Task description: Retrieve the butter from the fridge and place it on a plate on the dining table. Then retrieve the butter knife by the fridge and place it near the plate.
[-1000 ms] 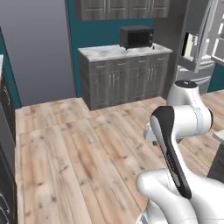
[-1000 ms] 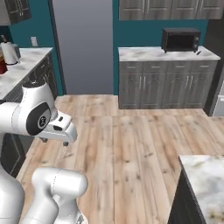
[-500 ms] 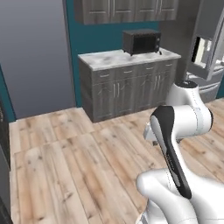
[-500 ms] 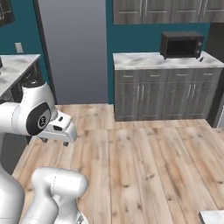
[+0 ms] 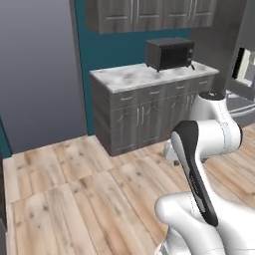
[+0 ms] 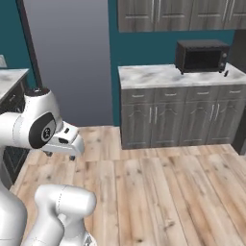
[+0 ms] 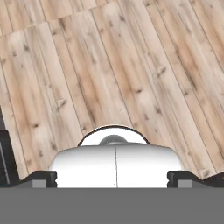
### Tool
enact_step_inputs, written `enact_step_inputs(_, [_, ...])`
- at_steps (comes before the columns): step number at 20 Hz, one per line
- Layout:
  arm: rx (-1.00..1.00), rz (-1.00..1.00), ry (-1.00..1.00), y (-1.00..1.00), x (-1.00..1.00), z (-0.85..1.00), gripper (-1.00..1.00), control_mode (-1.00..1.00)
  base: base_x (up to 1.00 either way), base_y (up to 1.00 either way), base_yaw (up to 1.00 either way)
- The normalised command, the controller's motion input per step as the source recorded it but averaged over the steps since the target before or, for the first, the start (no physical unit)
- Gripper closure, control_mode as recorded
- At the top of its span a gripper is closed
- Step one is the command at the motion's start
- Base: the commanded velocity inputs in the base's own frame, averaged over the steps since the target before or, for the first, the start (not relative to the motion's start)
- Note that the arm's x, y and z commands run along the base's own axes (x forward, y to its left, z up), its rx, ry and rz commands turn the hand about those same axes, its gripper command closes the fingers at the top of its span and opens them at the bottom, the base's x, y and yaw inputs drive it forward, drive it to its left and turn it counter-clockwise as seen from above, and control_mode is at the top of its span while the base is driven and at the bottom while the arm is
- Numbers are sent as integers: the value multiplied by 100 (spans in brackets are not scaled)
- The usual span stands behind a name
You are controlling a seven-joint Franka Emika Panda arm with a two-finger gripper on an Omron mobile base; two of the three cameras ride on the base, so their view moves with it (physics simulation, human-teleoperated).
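Observation:
The grey steel fridge (image 5: 246, 55) stands at the far right edge of the left base view, with its door dispenser showing. My arm is folded over the base, and the gripper (image 6: 60, 154) points down at the wooden floor (image 7: 109, 65). In the hand view the gripper (image 7: 112, 177) is open: its two dark fingertips (image 7: 43, 177) sit far apart with nothing between them. The butter, plate and dining table are out of view; the butter knife is on the counter by the microwave.
Ahead stands a marble-topped counter (image 5: 149, 74) (image 6: 173, 74) with grey cabinets, and a black microwave (image 5: 169, 52) (image 6: 201, 55) sits on it. A tall grey panel (image 6: 67, 57) fills the wall to its left. Another counter end (image 6: 9, 79) lies at the left edge.
The base has driven forward and turned, so the counter and microwave look nearer and larger. The marbled table corner has left the right base view. The arm keeps its folded pose.

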Motion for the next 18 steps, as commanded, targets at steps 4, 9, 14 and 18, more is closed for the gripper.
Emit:
enact_step_inputs(4, [0, 0, 0, 0, 0, 0, -100, 100, 100, 4, -20])
enact_step_inputs(9, [0, 0, 0, 0, 0, 0, -100, 100, 95, -3, -38])
enact_step_inputs(14, [0, 0, 0, 0, 0, 0, -100, 100, 93, -10, -44])
enact_step_inputs(18, [0, 0, 0, 0, 0, 0, -100, 100, 100, -24, -40])
